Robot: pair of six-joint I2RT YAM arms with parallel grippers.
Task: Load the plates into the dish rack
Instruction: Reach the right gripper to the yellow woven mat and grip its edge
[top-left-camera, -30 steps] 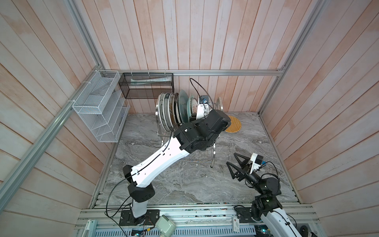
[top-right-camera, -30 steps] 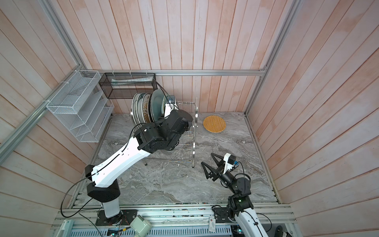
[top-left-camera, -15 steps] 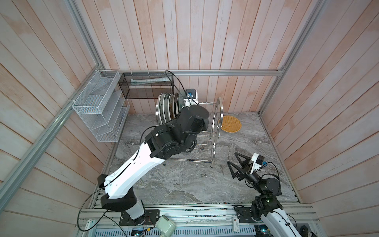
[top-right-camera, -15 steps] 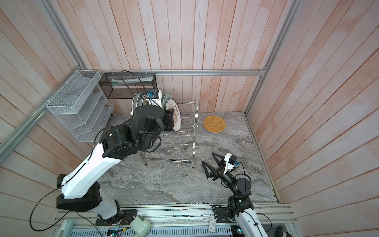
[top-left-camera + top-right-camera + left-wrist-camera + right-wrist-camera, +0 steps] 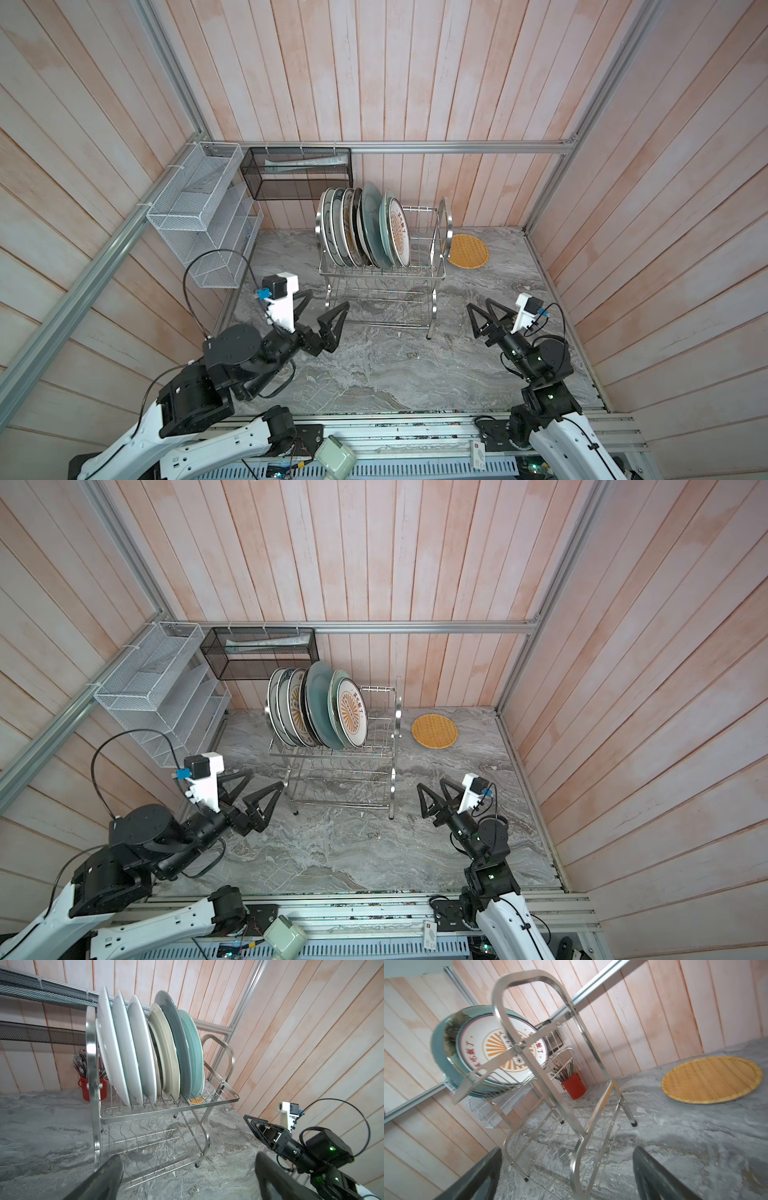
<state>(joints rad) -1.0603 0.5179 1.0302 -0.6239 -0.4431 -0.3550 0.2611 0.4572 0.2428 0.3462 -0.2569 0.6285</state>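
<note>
A row of plates [image 5: 397,232] stands on edge in the upper tier of the dish rack [image 5: 380,274], near the desk's [image 5: 374,374] far edge. The left pincer [image 5: 326,300] and the right pincer [image 5: 480,304] gape wide, empty, by the desk's side edges.

Pale wooden plank walls [image 5: 415,83] enclose a grey marbled bench [image 5: 374,374], framed by aluminium rails [image 5: 457,146]. A white mesh organiser [image 5: 199,216] and a black mesh basket [image 5: 297,174] hang near the far-left corner.

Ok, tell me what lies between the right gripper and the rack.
Nothing: only bare table separates the right gripper and the rack, as both top views show.
</note>
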